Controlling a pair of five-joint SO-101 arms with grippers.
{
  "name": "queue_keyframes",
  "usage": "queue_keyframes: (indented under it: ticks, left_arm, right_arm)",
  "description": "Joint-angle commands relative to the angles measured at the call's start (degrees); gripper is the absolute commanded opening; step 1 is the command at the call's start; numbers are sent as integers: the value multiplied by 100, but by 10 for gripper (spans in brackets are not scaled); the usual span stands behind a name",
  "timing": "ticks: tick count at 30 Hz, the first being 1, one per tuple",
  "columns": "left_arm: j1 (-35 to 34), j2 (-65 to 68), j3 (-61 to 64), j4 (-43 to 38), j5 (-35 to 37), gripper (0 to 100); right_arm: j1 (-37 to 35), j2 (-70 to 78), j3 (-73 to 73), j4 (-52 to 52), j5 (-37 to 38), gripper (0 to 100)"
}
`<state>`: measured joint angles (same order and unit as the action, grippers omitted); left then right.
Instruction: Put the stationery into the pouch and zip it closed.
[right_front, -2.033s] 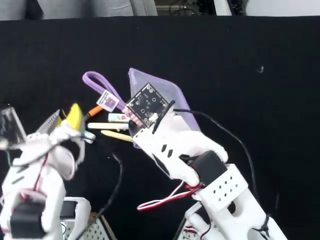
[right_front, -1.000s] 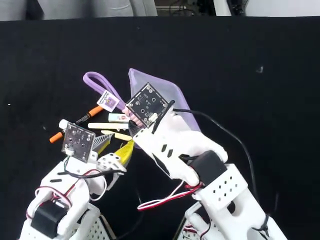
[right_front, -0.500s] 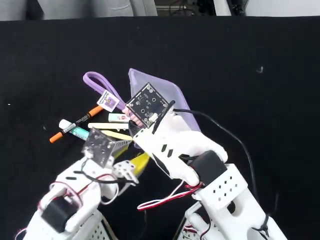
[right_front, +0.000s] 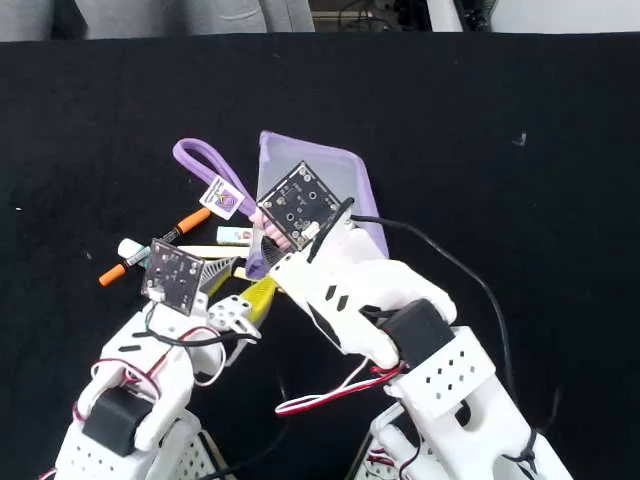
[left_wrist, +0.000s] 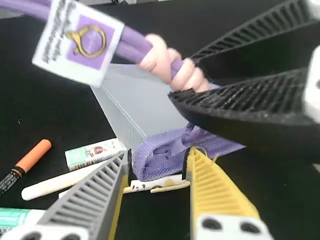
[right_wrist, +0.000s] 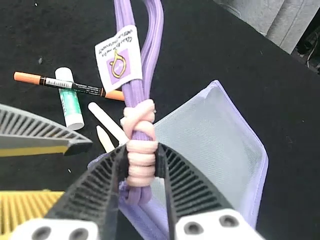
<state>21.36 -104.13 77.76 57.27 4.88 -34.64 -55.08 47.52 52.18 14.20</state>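
The purple mesh pouch (right_front: 330, 180) lies mid-table; its strap (right_front: 200, 160) with a paper tag (right_front: 222, 197) loops off to the left. My right gripper (right_wrist: 141, 150) is shut on the strap's pink-wrapped knot (right_wrist: 140, 125), and sits at the pouch's near-left corner (right_front: 262, 240). My left gripper (left_wrist: 159, 155) is open, its grey and yellow fingers on either side of the pouch's purple corner (left_wrist: 160, 162). It sits just below the right one (right_front: 238, 278). An orange pen (right_front: 150, 250), a green-white tube (right_wrist: 70, 105) and cream sticks (right_wrist: 107, 117) lie left of the pouch.
Black cloth covers the table (right_front: 520, 200), with open room to the right and at the back. Both arm bodies crowd the near middle, and a red-white cable (right_front: 330, 395) hangs between them. A small green-white packet (left_wrist: 95, 151) lies beside the sticks.
The left arm swung in from the far left edge and brought its fingers to the pouch's corner. The pouch and strap shifted slightly. The right arm held still.
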Motion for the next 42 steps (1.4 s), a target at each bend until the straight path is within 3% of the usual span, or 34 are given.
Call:
queue_keyframes:
  ticks: [1,9,16,25,34,42]
  left_arm:
    - [-57,-53,-180,-9,0,189]
    - [-277,-44,743,-976,-44,189]
    - [-532,-53,734,-818,-44,190]
    - [-462,-53,-277,607,-44,192]
    - [-435,-53,215,53,-18,192]
    - [268,-44,532,-246,-53,192]
  right_arm:
    - [123,-119,-31,-132,62,11]
    - [132,-145,57,-132,62,11]
    - [132,-136,40,-149,62,11]
    - [132,-119,57,-273,70,11]
    - [132,-136,57,-264,62,11]
    - [132,-136,57,-264,62,11]
